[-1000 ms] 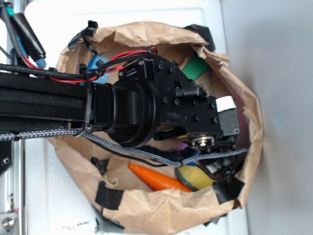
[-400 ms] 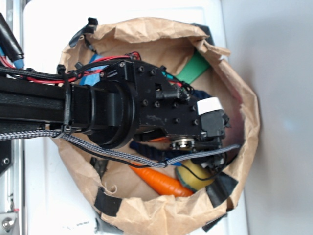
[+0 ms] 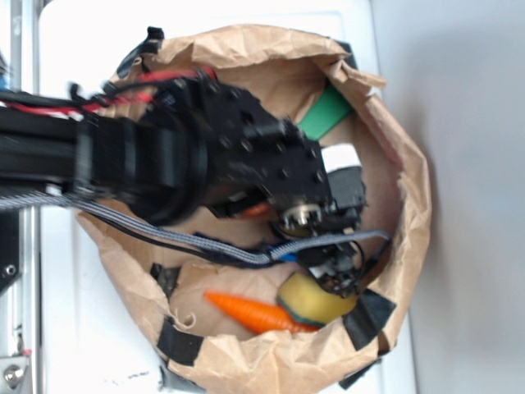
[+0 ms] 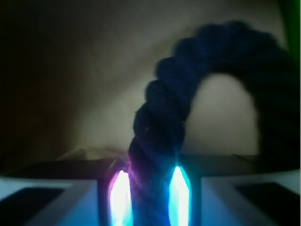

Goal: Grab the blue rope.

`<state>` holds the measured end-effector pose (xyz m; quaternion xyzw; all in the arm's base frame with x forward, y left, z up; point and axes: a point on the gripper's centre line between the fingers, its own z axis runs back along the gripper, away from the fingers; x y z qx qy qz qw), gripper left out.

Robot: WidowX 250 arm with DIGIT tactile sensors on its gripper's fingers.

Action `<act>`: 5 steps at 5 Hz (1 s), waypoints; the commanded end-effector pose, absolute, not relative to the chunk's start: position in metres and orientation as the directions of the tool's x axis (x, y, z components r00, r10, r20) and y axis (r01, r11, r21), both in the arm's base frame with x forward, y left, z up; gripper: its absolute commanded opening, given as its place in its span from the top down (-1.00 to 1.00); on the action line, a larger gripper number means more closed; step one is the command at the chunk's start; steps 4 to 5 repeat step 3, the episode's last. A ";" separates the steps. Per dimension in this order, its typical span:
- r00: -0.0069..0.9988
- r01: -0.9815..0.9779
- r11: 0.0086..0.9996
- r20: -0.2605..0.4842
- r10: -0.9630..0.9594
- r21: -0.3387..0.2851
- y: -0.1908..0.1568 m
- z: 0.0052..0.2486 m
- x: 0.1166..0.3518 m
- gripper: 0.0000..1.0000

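In the wrist view the blue rope (image 4: 160, 113), a thick dark navy twisted cord, rises from between my fingers and arcs over to the right. My gripper (image 4: 150, 188) is shut on the blue rope, with a glowing pad pressed against each side of it. From the exterior view my gripper (image 3: 336, 269) reaches down inside the brown paper bag (image 3: 410, 189), and the arm hides nearly all of the rope.
Inside the bag lie an orange carrot (image 3: 246, 310), a yellow rounded object (image 3: 312, 300) right below the gripper, and a green flat piece (image 3: 326, 113) at the far side. The grey braided cable (image 3: 164, 234) crosses the bag. Black tape patches (image 3: 180, 341) mark the rim.
The arm has drawn back to the left and shifted slightly in the bag. More of the carrot and the yellow object shows now.
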<state>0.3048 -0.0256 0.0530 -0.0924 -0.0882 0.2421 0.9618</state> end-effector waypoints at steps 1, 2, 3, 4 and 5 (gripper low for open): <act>0.906 -0.354 0.930 0.210 0.368 -0.099 -0.003 0.130 0.288 1.00; 0.898 -0.326 0.945 0.304 0.319 -0.029 0.001 0.139 0.258 1.00; 0.899 -0.282 0.956 0.371 0.233 0.082 -0.002 0.129 0.249 1.00; 0.899 -0.282 0.956 0.371 0.233 0.082 -0.002 0.129 0.249 1.00; 0.899 -0.282 0.956 0.371 0.233 0.082 -0.002 0.129 0.249 1.00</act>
